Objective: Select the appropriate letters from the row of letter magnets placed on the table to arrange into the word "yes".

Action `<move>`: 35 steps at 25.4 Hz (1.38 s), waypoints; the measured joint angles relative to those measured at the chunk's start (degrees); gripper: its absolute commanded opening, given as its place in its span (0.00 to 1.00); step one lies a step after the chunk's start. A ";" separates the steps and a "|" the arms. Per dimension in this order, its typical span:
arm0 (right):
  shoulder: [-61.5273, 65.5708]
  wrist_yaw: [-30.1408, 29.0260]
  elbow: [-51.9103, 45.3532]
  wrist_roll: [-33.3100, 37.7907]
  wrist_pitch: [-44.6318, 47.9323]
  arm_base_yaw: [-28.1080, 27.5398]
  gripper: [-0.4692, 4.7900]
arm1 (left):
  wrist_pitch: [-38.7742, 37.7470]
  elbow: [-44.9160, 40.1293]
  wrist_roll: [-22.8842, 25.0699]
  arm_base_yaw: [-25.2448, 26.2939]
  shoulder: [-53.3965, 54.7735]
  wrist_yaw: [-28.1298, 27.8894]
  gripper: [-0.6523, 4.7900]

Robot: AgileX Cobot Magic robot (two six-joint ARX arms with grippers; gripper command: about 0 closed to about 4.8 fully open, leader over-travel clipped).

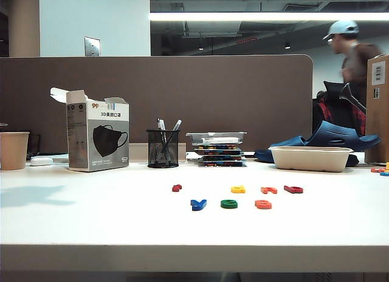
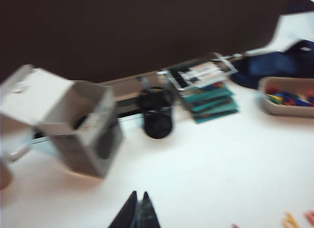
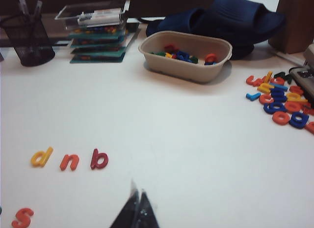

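On the white table (image 1: pixel 91 215) a front row reads blue Y (image 1: pixel 198 203), green letter (image 1: pixel 229 203), orange-red letter (image 1: pixel 263 204). Behind them lie a dark red letter (image 1: pixel 177 188), a yellow one (image 1: pixel 237 189), an orange one (image 1: pixel 268 189) and a crimson one (image 1: pixel 293 189). In the right wrist view, yellow d (image 3: pixel 42 156), orange n (image 3: pixel 69 161), crimson b (image 3: pixel 99 159) and orange-red s (image 3: pixel 23 217) show. My right gripper (image 3: pixel 137 191) hangs shut and empty over bare table beside them. My left gripper (image 2: pixel 139 193), blurred, is shut and holds nothing. Neither gripper shows in the exterior view.
A mask box (image 1: pixel 97 138), a mesh pen cup (image 1: pixel 163 148) and a stack of flat cases (image 1: pixel 217 149) stand along the brown partition. A beige tray (image 3: pixel 185 56) holds spare letters. More loose letters (image 3: pixel 282 98) lie near the table's right edge. A paper cup (image 1: pixel 13 150) stands far left.
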 measured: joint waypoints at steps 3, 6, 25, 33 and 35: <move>-1.36 0.02 -0.87 0.00 1.18 0.00 0.08 | 0.50 0.00 0.42 4.35 0.00 1.97 0.11; -4.26 0.04 -4.37 0.00 2.40 0.00 0.09 | 0.44 -0.02 1.46 11.91 -0.04 6.62 0.11; -14.91 -0.24 -10.29 -0.02 3.17 0.13 0.09 | 3.69 -31.71 -0.79 18.82 -31.82 10.16 0.11; -14.88 -0.39 -10.34 -0.90 2.25 0.13 0.09 | 3.23 -42.36 -3.34 18.82 -51.32 10.16 0.11; -14.91 -0.39 -10.69 -1.07 2.80 0.13 0.09 | 2.40 -43.52 -3.37 18.82 -54.42 10.14 0.11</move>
